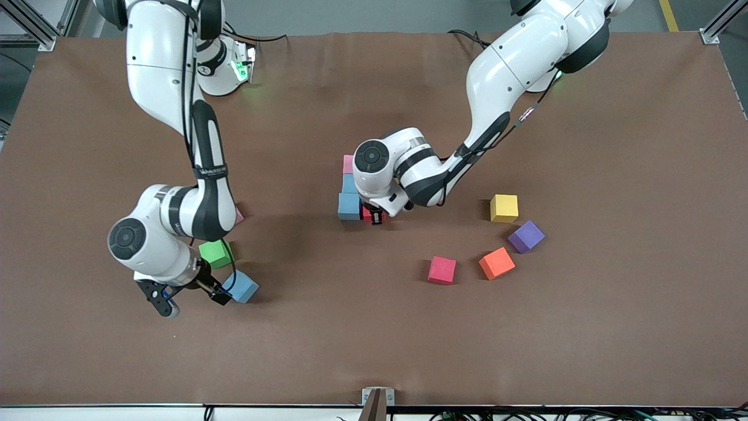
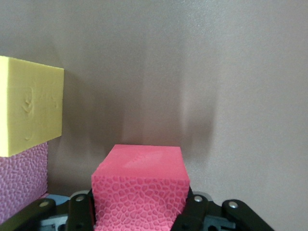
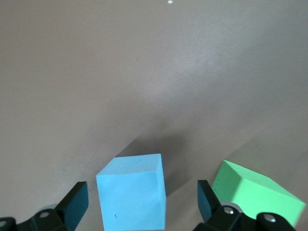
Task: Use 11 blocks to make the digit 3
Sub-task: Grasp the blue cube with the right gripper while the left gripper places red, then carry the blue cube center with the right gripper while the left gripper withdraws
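- Left gripper (image 1: 374,217) is clamped on a red block (image 2: 139,190), right beside the blue blocks (image 1: 349,206) (probably touching them, hard to see).
- Right gripper (image 1: 188,298) sits wide open around a light blue block (image 3: 132,197), green block (image 1: 215,253) close by.

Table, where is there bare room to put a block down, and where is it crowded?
Bare table runs along the edge nearest the front camera, below the loose red block and orange block. Also open: the stretch between the green block and the light blue block. Crowded: around the left gripper at the started figure, and where the yellow, purple and orange blocks cluster.
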You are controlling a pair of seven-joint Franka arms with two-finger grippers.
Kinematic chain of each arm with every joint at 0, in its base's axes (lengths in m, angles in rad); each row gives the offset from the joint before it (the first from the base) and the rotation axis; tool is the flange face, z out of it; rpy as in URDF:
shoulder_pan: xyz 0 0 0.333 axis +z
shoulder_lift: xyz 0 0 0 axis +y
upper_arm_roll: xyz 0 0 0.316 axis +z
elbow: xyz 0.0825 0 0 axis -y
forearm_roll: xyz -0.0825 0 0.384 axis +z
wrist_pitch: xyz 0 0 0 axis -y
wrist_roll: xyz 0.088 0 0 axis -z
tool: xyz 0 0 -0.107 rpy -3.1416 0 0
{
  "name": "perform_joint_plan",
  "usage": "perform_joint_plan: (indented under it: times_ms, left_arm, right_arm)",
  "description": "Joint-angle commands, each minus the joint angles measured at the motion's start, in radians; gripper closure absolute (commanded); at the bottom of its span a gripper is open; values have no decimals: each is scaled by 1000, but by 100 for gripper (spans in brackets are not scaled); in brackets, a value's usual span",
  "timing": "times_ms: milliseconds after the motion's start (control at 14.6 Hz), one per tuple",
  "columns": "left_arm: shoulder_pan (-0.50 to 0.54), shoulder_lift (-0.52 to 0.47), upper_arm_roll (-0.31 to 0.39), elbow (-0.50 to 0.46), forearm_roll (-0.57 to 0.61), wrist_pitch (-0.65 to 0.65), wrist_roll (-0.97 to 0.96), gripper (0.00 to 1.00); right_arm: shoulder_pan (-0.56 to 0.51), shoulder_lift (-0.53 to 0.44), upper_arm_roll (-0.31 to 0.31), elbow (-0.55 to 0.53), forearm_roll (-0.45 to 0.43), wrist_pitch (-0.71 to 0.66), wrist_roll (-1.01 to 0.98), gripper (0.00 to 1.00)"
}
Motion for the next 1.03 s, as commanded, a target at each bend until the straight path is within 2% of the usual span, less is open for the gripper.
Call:
perform_joint_plan:
  times_ms: [0, 137, 547, 821, 957]
  left_arm:
    - [-13, -6, 15, -28, 1, -3, -15, 51]
    - [-13, -6, 15, -28, 1, -3, -12, 51]
    - [-11, -7, 15, -28, 2, 1, 58, 51]
    - [-13, -10, 15, -26, 1, 3, 58, 51]
    - [-14, -10, 14, -26, -1, 3, 58, 51]
  right_arm:
    - [-17, 81, 5, 103, 8, -49, 48, 0]
    - [-17, 97, 5, 136, 8, -76, 65, 0]
    - [4, 115, 7, 130, -3, -69, 72, 1]
    - [7, 117, 7, 128, -14, -75, 57, 7]
    - [16, 115, 7, 123, -14, -78, 43, 14]
